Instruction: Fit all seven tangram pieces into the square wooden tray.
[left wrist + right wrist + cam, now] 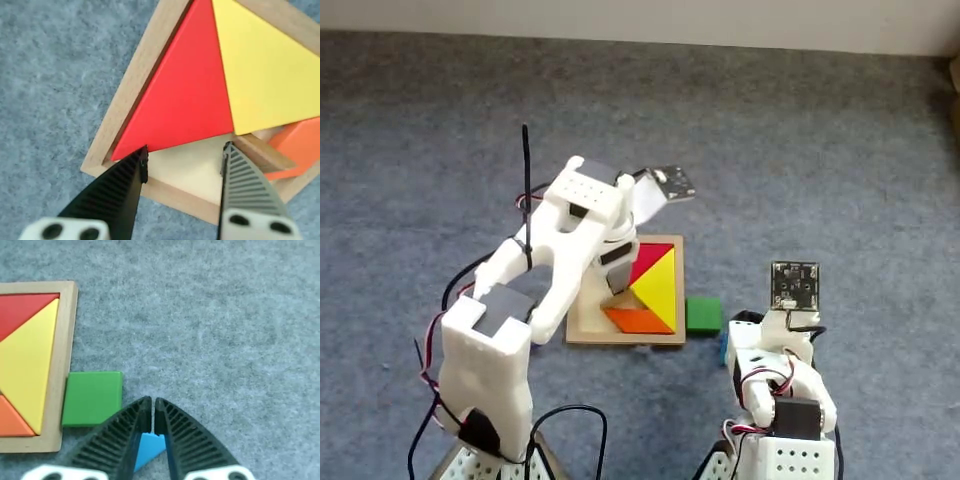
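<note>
The left pincer [186, 150] hangs wide open over a corner of the square wooden tray [137, 75], its two ribbed fingers spread with nothing between them. One fingertip [144, 155] is at the point of the red triangle [185, 95].

In the tray the red triangle lies flat along one rim. A large yellow triangle [265, 70] lies edge to edge with it, and an orange piece [300, 145] sits past the yellow one's tip. The pale floor of the tray [185, 170] under the open pincer is bare, smooth wood. The pieces are flat, matte, sharp-edged blocks of solid colour.

The right pincer [152, 401] is drawn narrow, with only a slit between its tips, low over the table's grey, carpet-like cover [225, 315]. A blue piece [147, 447] shows through the slit, but I cannot tell if it is gripped. A green square [92, 397] lies on the cover, just outside the tray's rim.
</note>
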`<act>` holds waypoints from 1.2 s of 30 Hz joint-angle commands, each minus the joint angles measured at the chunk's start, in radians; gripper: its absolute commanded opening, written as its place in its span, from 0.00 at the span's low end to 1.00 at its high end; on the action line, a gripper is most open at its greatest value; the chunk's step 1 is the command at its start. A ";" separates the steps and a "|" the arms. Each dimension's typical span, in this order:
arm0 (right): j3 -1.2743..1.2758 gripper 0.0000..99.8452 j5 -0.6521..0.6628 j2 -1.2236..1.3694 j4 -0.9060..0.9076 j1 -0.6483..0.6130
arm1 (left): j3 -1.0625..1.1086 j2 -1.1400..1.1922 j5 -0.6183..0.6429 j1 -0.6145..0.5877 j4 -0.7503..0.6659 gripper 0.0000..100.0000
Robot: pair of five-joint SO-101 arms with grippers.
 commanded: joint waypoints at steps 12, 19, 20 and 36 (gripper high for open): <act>0.091 0.03 0.012 -0.005 -0.013 0.019 | -0.298 -0.013 0.009 0.008 0.287 0.23; 0.091 0.03 0.012 -0.005 -0.013 0.019 | -0.309 -0.012 0.003 0.018 0.362 0.18; 0.091 0.03 0.012 -0.005 -0.013 0.019 | -0.308 -0.012 0.003 0.019 0.373 0.18; 0.091 0.03 0.012 -0.005 -0.013 0.019 | -0.143 -0.010 0.003 0.143 0.376 0.18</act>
